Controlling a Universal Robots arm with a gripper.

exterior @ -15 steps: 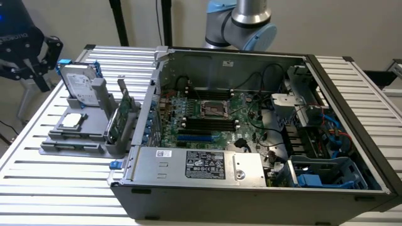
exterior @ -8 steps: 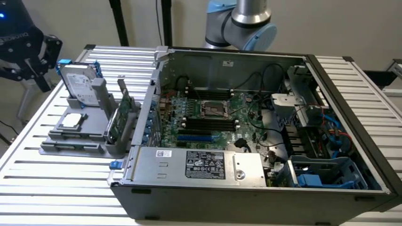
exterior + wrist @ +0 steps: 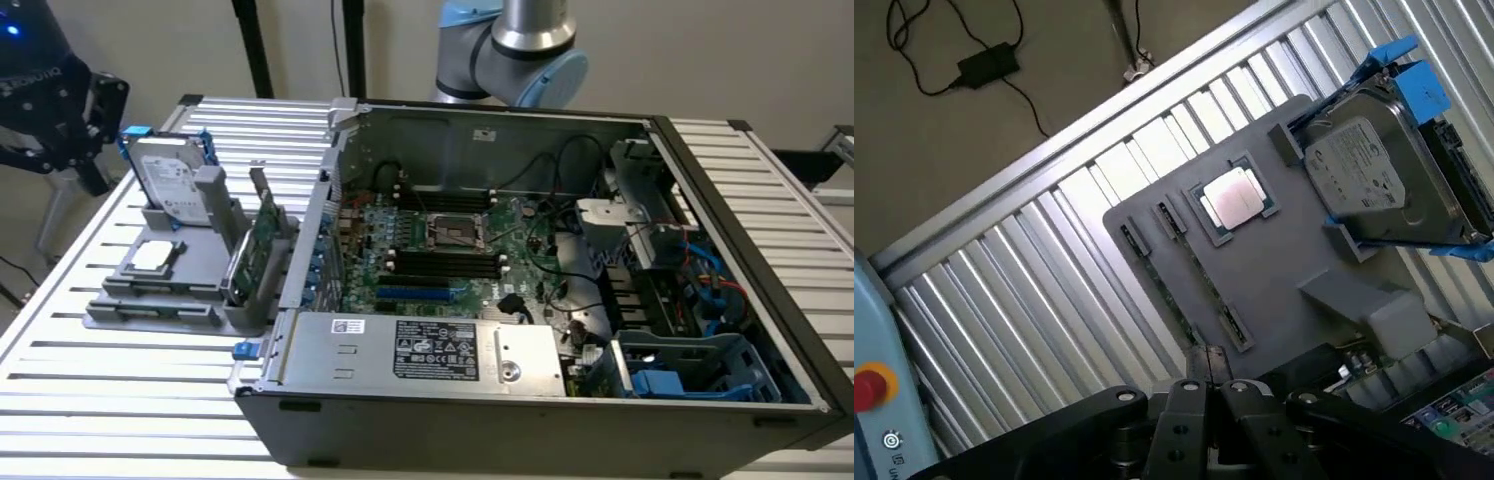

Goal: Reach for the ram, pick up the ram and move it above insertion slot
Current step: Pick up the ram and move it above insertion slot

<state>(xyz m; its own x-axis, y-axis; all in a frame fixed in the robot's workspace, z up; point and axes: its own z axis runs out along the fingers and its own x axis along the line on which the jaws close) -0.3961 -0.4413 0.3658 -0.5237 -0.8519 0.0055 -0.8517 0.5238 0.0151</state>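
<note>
"One ram [image 3: 1202, 280] — where?"
"On edge in the gray holder [image 3: 1284, 290], nine o'clock of the computer case [image 3: 534, 440] in the exterior view, alongside the CPU [image 3: 1234, 197], one end toward the gripper [image 3: 1209, 378] — jaws nearly together, empty. Hard drive [image 3: 1374, 180] label unreadable."

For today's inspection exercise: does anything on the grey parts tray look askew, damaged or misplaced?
Nothing stands out on the grey plastic parts tray: the square silver processor chip sits in its recess, the blue-framed hard drive stands in its bracket, the thin green ram stick in its holder.
</note>
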